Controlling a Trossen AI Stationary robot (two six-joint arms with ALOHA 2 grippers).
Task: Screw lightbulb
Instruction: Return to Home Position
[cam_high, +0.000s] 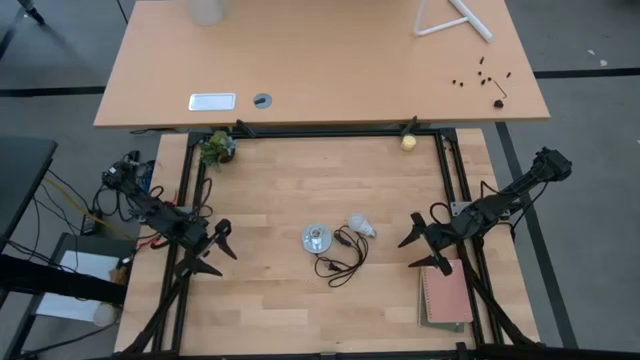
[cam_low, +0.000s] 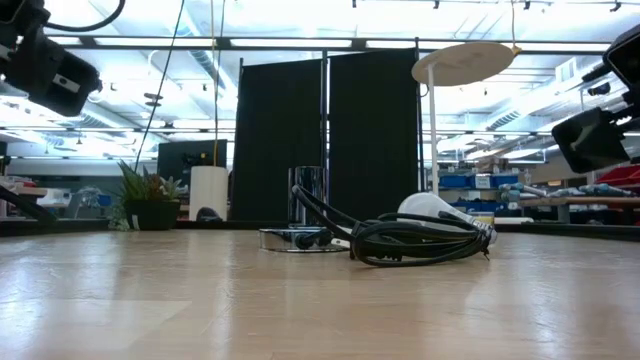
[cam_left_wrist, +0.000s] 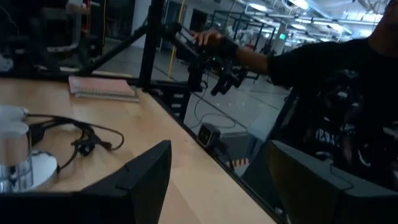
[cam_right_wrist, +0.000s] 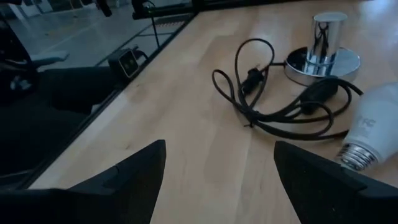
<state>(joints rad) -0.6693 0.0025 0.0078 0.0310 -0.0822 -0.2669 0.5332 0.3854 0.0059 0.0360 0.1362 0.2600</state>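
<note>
The white lightbulb (cam_high: 361, 225) lies on its side on the wooden table, just right of the round silver socket disc (cam_high: 317, 238) with its black cord (cam_high: 341, 260). The bulb also shows in the right wrist view (cam_right_wrist: 373, 127), its grey screw base toward the camera, and in the low view (cam_low: 440, 210) behind the cord. My left gripper (cam_high: 222, 248) is open at the table's left, above the wood. My right gripper (cam_high: 422, 250) is open at the table's right. Both are empty and apart from the bulb.
A small potted plant (cam_high: 216, 147) stands at the far left corner and a pale-yellow ball (cam_high: 408, 143) at the far right. A pink notebook (cam_high: 447, 297) lies at the near right. A person in dark clothes (cam_left_wrist: 336, 93) sits beyond the table's near side.
</note>
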